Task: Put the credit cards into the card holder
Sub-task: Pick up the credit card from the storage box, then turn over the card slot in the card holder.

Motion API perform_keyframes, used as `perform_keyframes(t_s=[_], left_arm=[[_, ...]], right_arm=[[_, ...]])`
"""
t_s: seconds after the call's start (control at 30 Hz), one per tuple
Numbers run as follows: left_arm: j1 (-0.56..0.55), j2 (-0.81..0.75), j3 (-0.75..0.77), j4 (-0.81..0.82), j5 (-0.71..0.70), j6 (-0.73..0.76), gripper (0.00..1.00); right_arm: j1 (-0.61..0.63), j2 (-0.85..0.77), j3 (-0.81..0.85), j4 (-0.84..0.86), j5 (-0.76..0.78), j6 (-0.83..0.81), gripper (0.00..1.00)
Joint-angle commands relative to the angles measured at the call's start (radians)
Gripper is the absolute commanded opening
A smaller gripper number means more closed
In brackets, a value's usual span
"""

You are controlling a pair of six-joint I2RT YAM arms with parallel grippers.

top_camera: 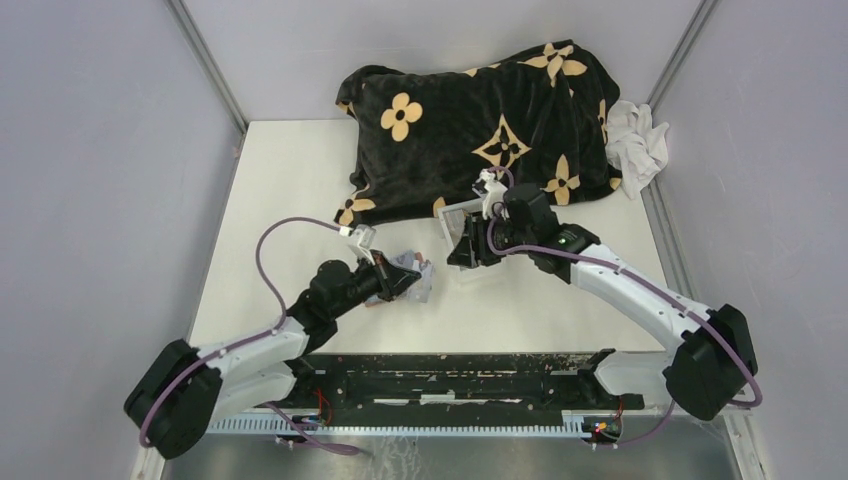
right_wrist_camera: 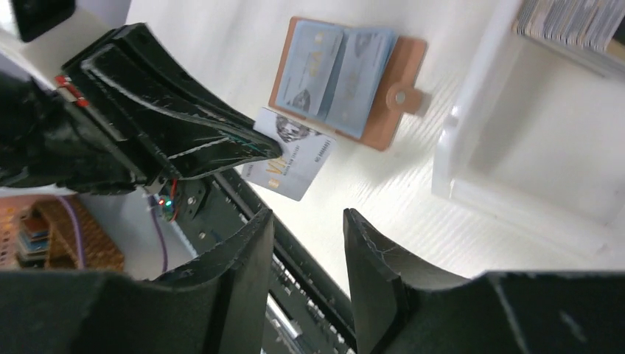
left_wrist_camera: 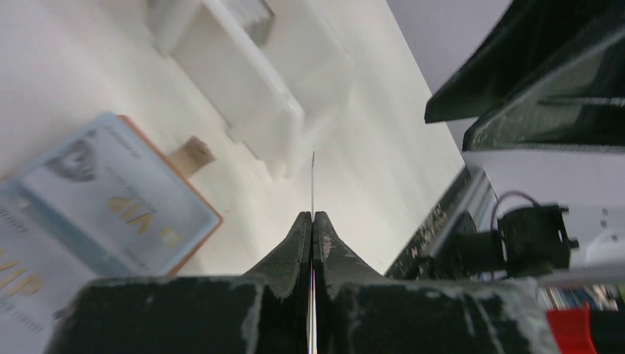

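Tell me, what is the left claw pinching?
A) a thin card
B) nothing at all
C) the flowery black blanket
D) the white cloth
A: the left claw is shut on a card, which shows edge-on in the claw's own wrist view and flat in the right wrist view.

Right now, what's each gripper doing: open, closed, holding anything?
Left gripper: closed on a credit card.
Right gripper: open, holding nothing.

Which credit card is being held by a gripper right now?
The pale card pinched in the left gripper; the others lie in the open card holder or stacked in the tray.
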Motion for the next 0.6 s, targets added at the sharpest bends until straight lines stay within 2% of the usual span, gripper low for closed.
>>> perform_keyframes(t_s=[0.0,0.1,0.17,0.23,0.33,0.43,0.47,0.5,0.53,0.57], left_arm=[[0.004,-0.171,-0.031,-0.164,-0.344,-0.084,0.03],[0.006,-0.285,-0.048,-0.26,-0.452,-0.123,0.03],[0.006,-0.347,-0.054,-0.312,-0.499,-0.142,0.03],[0.007,-0.386,-0.05,-0.364,-0.541,-0.15,0.03],[0.008,-0.417,-0.04,-0.436,-0.601,-0.16,0.03],[0.009,-0.434,-0.036,-0.492,-0.655,-0.173,0.03],[0.009,-0.44,-0.038,-0.509,-0.675,-0.181,0.03],[0.01,-0.449,-0.041,-0.52,-0.703,-0.188,0.03],[0.012,-0.459,-0.051,-0.524,-0.716,-0.195,0.03],[0.012,-0.467,-0.059,-0.526,-0.729,-0.198,0.03]], right_arm=[[0.115,0.07,0.14,-0.007,0.302,-0.117,0.45],[0.208,0.109,0.207,0.007,0.626,-0.238,0.44],[0.228,0.13,0.211,0.096,0.77,-0.31,0.45],[0.228,0.151,0.209,0.219,0.857,-0.337,0.4],[0.225,0.215,0.215,0.366,0.974,-0.294,0.2],[0.226,0.304,0.294,0.303,0.936,-0.272,0.16],[0.226,0.334,0.323,0.267,0.9,-0.271,0.19],[0.225,0.354,0.332,0.26,0.847,-0.287,0.31],[0.226,0.364,0.312,0.296,0.79,-0.308,0.63],[0.227,0.366,0.278,0.365,0.761,-0.31,0.84]])
